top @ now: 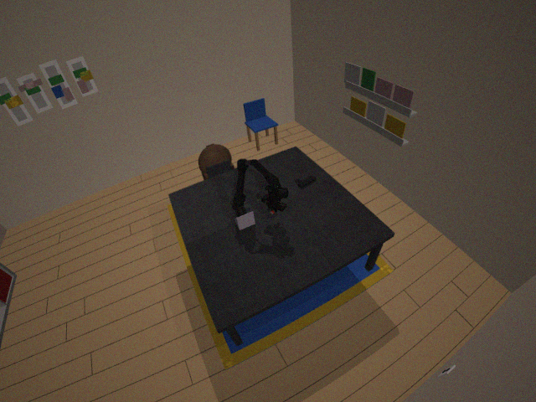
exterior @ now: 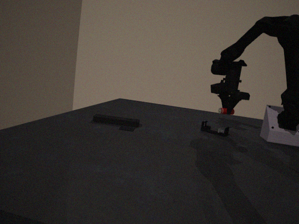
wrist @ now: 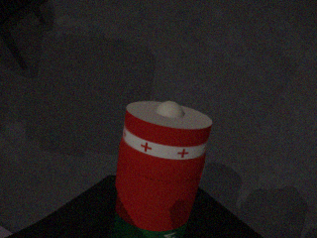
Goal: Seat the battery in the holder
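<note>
Operator: Which way does my battery point?

Spotter: Your battery lies nearly level in the exterior view, pale terminal end toward nine o'clock, long axis running nine to three. In your wrist view, the terminal nub points just past twelve.

Operator: And the pincer?

Spotter: Your gripper is closed around the battery, holding it above the table. The holder sits apart below, toward seven o'clock from it in the exterior view, with its coiled metal spring at the three o'clock end and its upright lip end at nine.

Operator: What about finishes?

Spotter: You have a smooth red cylinder with a white band, red plus signs and a green section. The holder is a dark, open cradle. Your arm's wedge-shaped base is pale, and a long dark block lies well toward nine o'clock.

Operator: The surroundings?

Spotter: Your tabletop is dark and faintly mottled, crossed by shadows. In the top view, a blue chair stands toward twelve on the plank floor, and a blue mat bordered in yellow shows toward six.
</note>
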Motion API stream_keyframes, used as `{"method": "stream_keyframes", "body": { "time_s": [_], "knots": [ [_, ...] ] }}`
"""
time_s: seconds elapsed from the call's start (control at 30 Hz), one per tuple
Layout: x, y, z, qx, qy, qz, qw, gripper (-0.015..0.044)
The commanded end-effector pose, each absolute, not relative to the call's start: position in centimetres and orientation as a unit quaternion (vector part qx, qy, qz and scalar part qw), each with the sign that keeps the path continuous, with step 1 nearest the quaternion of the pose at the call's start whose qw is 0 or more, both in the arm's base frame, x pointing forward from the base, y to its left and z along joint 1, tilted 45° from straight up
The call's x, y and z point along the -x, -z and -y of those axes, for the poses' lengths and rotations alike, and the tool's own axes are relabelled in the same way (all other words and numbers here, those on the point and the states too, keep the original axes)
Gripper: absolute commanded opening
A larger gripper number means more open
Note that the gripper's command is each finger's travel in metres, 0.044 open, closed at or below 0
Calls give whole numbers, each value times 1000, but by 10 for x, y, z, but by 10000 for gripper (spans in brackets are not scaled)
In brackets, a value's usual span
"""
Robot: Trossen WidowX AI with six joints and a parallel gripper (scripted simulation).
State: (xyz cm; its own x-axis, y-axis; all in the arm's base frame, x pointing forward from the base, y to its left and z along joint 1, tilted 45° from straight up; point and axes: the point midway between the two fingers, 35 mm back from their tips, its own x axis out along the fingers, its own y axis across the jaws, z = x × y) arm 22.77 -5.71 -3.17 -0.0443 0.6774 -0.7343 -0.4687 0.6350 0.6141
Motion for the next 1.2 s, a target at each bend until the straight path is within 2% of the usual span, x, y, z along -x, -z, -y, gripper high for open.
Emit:
{"method": "stream_keyframes", "body": {
  "time_s": [0.0,0.73,1.17],
  "knots": [
    [-239,19,48,-134,-375,-616,680,88],
    [-275,-50,-15,-380,-113,-719,571,88],
    [-276,-44,-24,-388,-84,-710,582,88]
  ]
}}
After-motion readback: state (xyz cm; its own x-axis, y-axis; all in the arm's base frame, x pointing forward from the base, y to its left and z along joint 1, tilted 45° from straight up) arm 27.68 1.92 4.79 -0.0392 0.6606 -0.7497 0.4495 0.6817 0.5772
